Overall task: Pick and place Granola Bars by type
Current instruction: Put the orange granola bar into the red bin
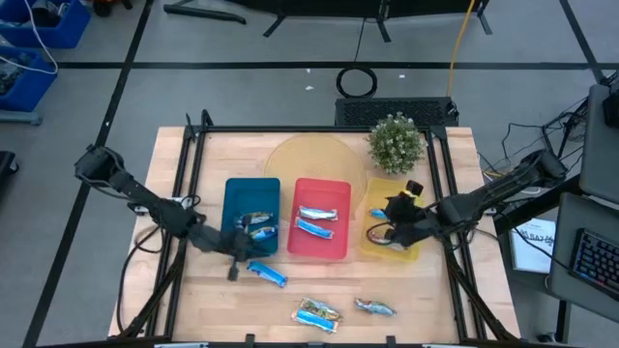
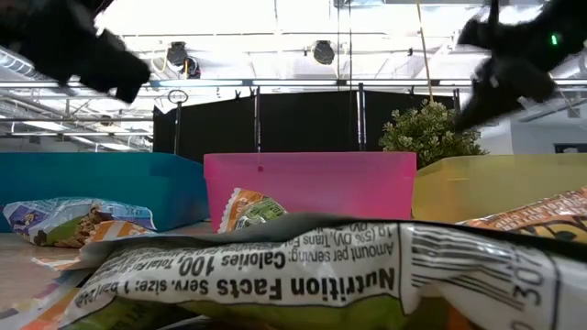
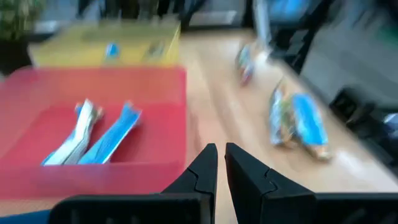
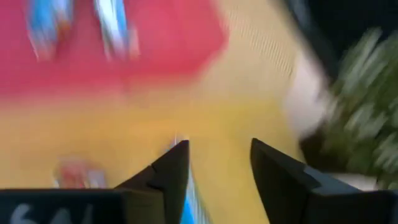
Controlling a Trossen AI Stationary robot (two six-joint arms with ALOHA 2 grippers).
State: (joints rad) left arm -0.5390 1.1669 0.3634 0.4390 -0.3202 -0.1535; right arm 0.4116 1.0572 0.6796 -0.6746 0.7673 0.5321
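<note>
Light wooden desk with three rectangular plastic trays in a row: blue tray at 9 o'clock, red tray centre, yellow tray at 3 o'clock. Shiny foil-wrapped granola bars: two in the blue tray, two in the red tray, at least one blue-wrapped in the yellow tray. Four loose on the desk: one just off the blue tray at 6 o'clock, three more nearer the front edge. Left gripper at the blue tray's front edge, beside the loose bar; jaws nearly closed, thin gap, holding nothing. Right gripper over the yellow tray; jaws parted moderately, empty. Small green potted plant at 12 o'clock of the yellow tray.
</note>
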